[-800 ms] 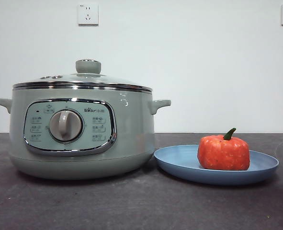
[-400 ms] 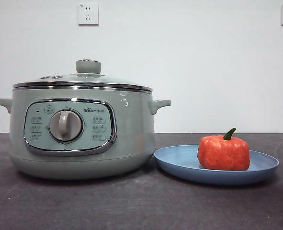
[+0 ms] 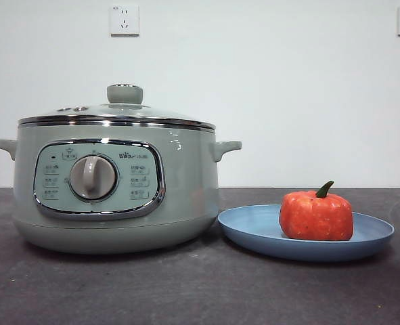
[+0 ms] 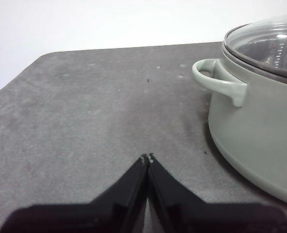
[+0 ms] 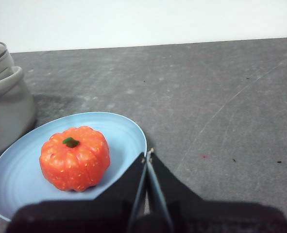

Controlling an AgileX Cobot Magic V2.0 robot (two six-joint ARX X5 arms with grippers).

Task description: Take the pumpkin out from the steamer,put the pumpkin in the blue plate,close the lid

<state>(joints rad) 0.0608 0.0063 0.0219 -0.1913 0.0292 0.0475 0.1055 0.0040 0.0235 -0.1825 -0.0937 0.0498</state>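
The sage-green steamer (image 3: 115,193) stands at the left of the table, and the glass lid (image 3: 118,114) sits shut on its rim. To its right lies the blue plate (image 3: 254,227) with the orange pumpkin (image 3: 316,215) resting upright in it. In the right wrist view the pumpkin (image 5: 75,158) sits in the plate (image 5: 17,177) just beside my right gripper (image 5: 147,154), which is shut and empty. My left gripper (image 4: 147,158) is shut and empty over bare table, apart from the steamer (image 4: 260,116) and its side handle (image 4: 220,80).
The dark grey table (image 3: 200,291) stretches in front of the steamer and plate. A white wall with two sockets (image 3: 124,19) stands behind. No arm appears in the front view.
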